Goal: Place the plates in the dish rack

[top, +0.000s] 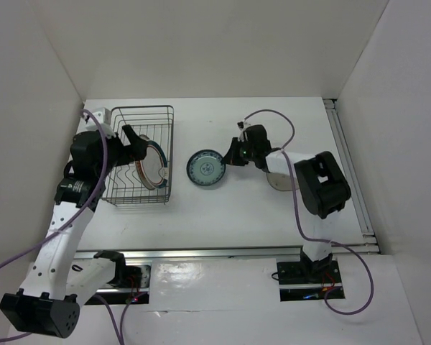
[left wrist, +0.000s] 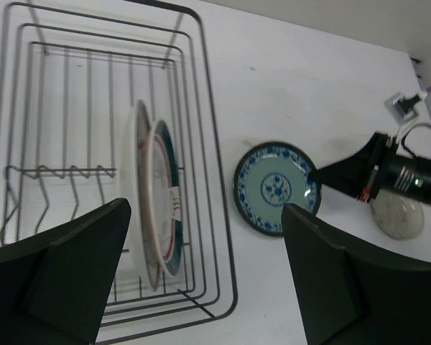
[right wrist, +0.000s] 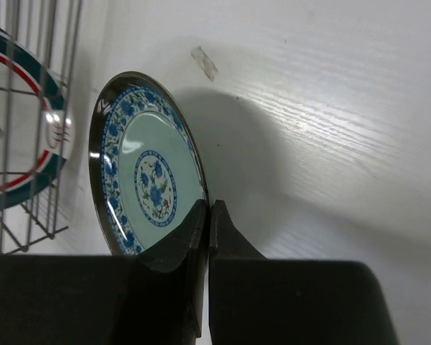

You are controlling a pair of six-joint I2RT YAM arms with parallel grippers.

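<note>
Right fingers (right wrist: 194, 237) pinched shut on rim of teal-blue plate (right wrist: 154, 187), mid-table (top: 273, 208); rim seemingly tipped up for lift. Two plates (left wrist: 161, 201) stand upright in dish rack (left wrist: 201, 72) near left edge. Left fingers (left wrist: 72, 280) wide apart, empty, above rack.

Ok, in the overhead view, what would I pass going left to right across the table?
dish rack with two plates standing in it → blue plate → right gripper, its tip at that plate's right edge
</note>
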